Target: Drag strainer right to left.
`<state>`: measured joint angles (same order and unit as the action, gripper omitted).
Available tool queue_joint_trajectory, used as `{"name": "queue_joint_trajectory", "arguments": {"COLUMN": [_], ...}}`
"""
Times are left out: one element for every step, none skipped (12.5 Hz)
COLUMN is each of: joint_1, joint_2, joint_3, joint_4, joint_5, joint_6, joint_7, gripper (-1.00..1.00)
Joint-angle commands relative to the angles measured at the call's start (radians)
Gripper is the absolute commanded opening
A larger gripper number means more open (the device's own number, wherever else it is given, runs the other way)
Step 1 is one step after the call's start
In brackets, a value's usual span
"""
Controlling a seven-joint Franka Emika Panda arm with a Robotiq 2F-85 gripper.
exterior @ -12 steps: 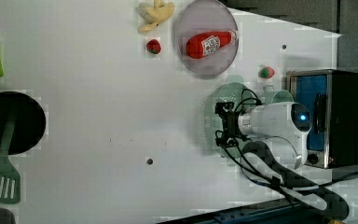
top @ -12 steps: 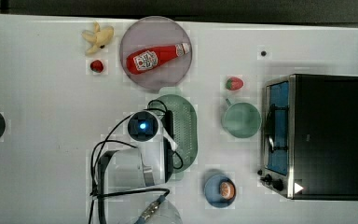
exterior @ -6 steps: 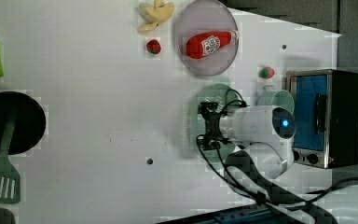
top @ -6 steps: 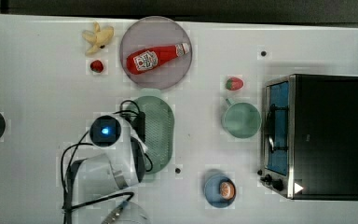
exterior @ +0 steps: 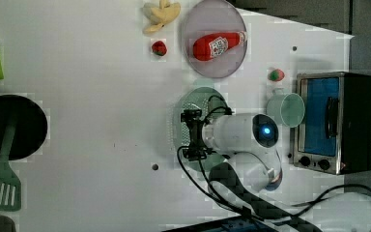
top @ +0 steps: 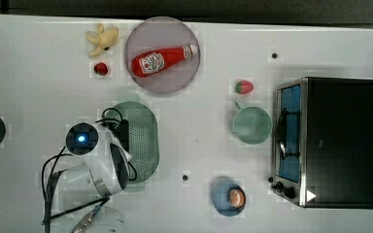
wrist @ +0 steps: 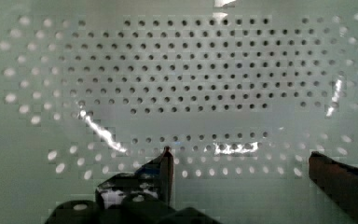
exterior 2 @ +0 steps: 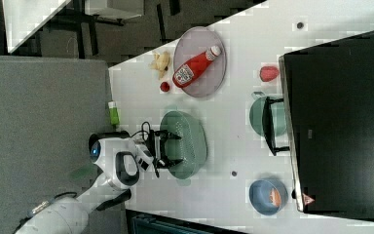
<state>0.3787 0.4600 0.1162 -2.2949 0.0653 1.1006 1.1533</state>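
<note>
The strainer point(top: 143, 138), a pale mint-green oval colander with a grid of small holes, lies left of the table's middle in the top view, below the plate. My gripper point(top: 122, 137) reaches down into the strainer's bowl at its left side in the top view. In the wrist view the strainer's perforated floor point(wrist: 191, 84) lies close under the gripper point(wrist: 242, 163), whose dark fingers point(wrist: 164, 170) stand wide apart, open, with nothing held between them. The left view shows the gripper point(exterior: 193, 134) over the strainer point(exterior: 179, 113), and so does the right view: gripper point(exterior 2: 167, 147), strainer point(exterior 2: 191, 141).
A mint-green mug point(top: 251, 125) stands beside a toaster oven point(top: 340, 141) at the top view's right. A grey plate point(top: 175, 80) carries a ketchup bottle point(top: 161, 59). A banana point(top: 102, 38), two strawberries point(top: 100, 68) point(top: 244, 87) and a blue bowl point(top: 228, 198) lie around. A black pan point(exterior: 9, 126) and a spatula point(exterior: 0, 188) sit at the left view's left.
My arm and the strainer have slid together toward the top view's left, away from the mug, over both steps.
</note>
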Motion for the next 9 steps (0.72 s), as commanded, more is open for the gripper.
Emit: {"name": "queue_joint_trajectory", "arguments": {"joint_1": [0.063,0.079,0.095,0.109,0.123,0.136,0.149,0.161,0.173], "joint_2": [0.023,0.037,0.048,0.06,0.072,0.083,0.094,0.104,0.115], "joint_3": [0.011,0.011,0.011,0.011,0.011,0.011,0.011,0.01,0.01], "joint_4": [0.081,0.099,0.119,0.138,0.157,0.175,0.192,0.209,0.226], "joint_5": [0.056,0.063,0.065,0.067,0.067,0.067,0.067,0.067,0.067], "joint_6": [0.011,0.011,0.011,0.009,0.004,0.004,0.003,0.002,0.003], "joint_7": [0.082,0.095,0.103,0.12,0.147,0.166,0.181,0.19,0.19], "gripper": [1.0,1.0,1.0,1.0,1.0,1.0,1.0,1.0,1.0]}}
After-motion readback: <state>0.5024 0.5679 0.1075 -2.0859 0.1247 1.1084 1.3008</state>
